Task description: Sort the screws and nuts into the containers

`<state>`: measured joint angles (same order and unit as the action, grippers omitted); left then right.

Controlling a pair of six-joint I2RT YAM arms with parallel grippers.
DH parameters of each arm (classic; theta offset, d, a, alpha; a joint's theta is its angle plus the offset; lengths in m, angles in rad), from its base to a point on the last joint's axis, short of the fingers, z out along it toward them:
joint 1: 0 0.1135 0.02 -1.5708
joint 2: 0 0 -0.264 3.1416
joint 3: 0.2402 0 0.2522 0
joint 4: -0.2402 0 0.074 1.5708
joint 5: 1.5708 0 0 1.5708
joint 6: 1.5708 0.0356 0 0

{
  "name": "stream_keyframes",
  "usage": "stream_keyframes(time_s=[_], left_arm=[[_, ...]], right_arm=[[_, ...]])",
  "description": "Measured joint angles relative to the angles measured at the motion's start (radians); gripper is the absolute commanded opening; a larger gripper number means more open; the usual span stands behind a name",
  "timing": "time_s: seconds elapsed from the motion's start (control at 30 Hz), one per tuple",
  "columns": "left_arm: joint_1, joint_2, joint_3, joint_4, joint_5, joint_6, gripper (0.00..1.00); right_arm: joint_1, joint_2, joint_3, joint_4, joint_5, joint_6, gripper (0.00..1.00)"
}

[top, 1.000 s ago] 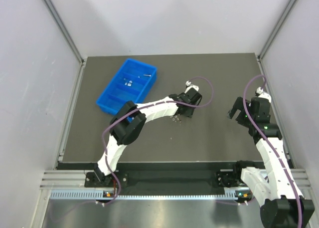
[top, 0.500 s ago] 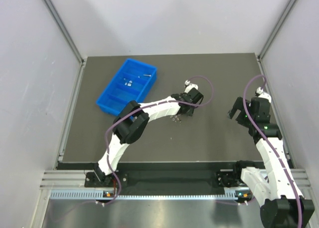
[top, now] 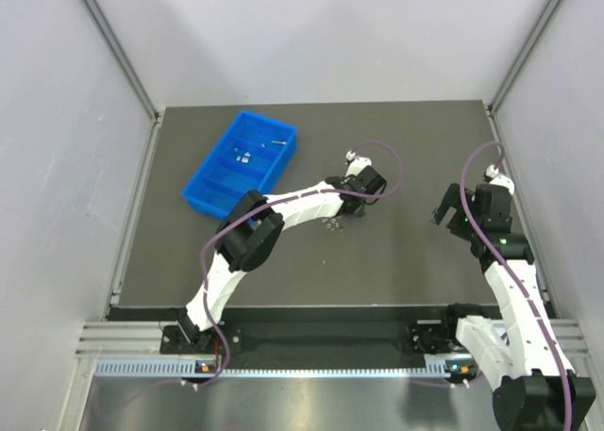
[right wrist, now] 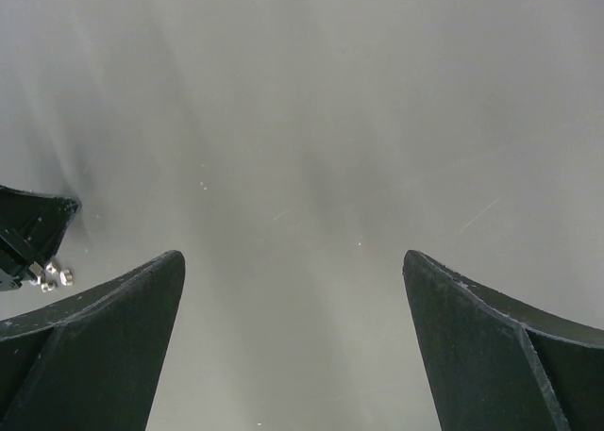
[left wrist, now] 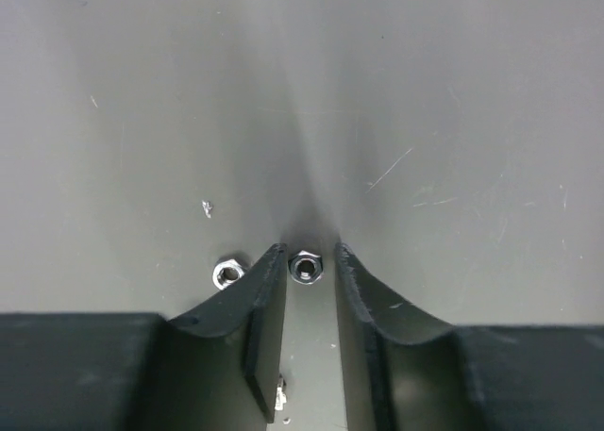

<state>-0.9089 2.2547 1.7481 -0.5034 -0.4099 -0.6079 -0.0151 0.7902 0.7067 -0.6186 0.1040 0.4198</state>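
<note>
My left gripper (left wrist: 309,250) rests low on the dark mat with its jaws narrow but still open. One silver nut (left wrist: 305,267) lies between the tips, against the left finger, with a thin gap to the right finger. A second nut (left wrist: 227,273) lies just outside the left finger. In the top view the left gripper (top: 351,214) stands beside a small cluster of nuts (top: 330,225). The blue containers tray (top: 211,156) sits at the back left with a few small metal pieces (top: 242,154) inside. My right gripper (right wrist: 292,255) hangs open and empty over bare mat.
A tiny metal piece (left wrist: 279,393) lies on the mat under the left finger, and a speck (left wrist: 207,207) lies farther ahead. Grey walls close in the mat on three sides. The right arm (top: 491,233) stands near the mat's right edge.
My left gripper has crept slightly toward the back right over the loose nuts and its jaws have narrowed around one nut. The right arm has not moved.
</note>
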Motion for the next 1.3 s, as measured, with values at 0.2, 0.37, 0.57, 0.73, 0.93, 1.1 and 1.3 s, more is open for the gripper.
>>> stream_keyframes(time_s=[0.2,0.37,0.57,0.73,0.93,1.1,1.3], left_arm=[[-0.003,0.006,0.008,-0.003,-0.013,-0.004,0.16],[-0.003,0.006,0.01,-0.006,-0.014,-0.004,0.15],[-0.003,0.004,0.01,-0.005,-0.015,-0.004,0.15],[0.008,-0.026,0.006,-0.015,-0.014,0.001,0.16],[0.097,-0.163,-0.03,-0.004,-0.015,0.006,0.16],[0.294,-0.299,-0.095,0.028,-0.027,0.014,0.16],[0.529,-0.385,-0.179,0.054,-0.071,0.028,0.16]], right_arm=[[0.0,0.0,0.0,0.0,0.0,0.0,1.0],[0.0,0.0,0.0,0.0,0.0,0.0,1.0],[0.0,0.0,0.0,0.0,0.002,0.0,1.0],[0.0,0.0,0.0,0.0,0.002,0.0,1.0],[0.0,0.0,0.0,0.0,0.001,0.0,1.0],[0.0,0.0,0.0,-0.001,0.001,0.001,1.0],[0.0,0.006,0.0,-0.002,0.001,0.003,1.0]])
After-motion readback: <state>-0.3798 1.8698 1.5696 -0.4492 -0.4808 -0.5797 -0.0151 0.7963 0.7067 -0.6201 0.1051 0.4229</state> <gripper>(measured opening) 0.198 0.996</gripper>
